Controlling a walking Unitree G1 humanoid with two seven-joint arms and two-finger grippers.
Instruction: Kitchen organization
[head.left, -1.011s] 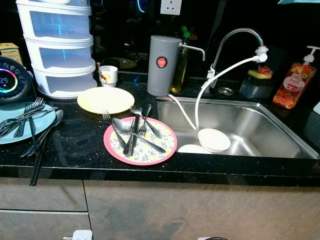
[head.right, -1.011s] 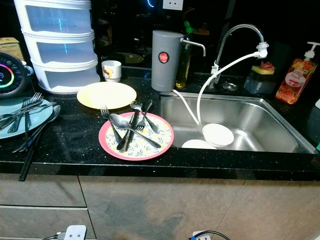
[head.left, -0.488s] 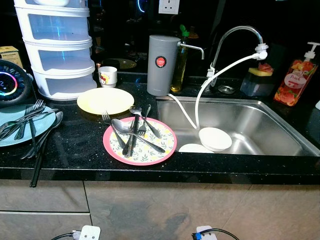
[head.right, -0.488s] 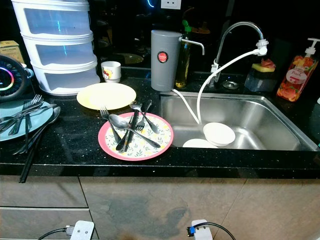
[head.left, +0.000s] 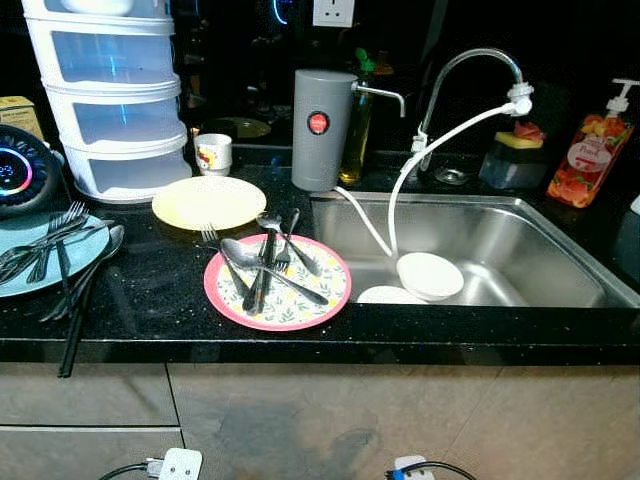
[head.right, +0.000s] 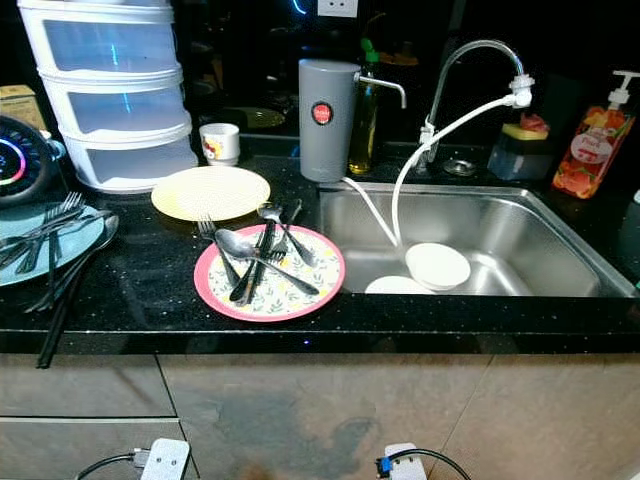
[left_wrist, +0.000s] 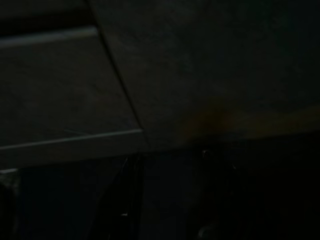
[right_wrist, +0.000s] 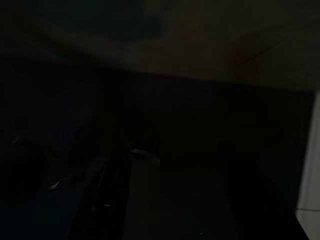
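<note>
Though dim, pincer state unclear.

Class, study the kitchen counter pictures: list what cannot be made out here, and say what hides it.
- Both tools: the wrist views are too dark to show whether either is open or shut.
- Second white dish: partly hidden by the counter edge and the white bowl in the sink.
- Blue plate: cut off by the picture's left edge.
- Soap bottle label: print too small to read.
</note>
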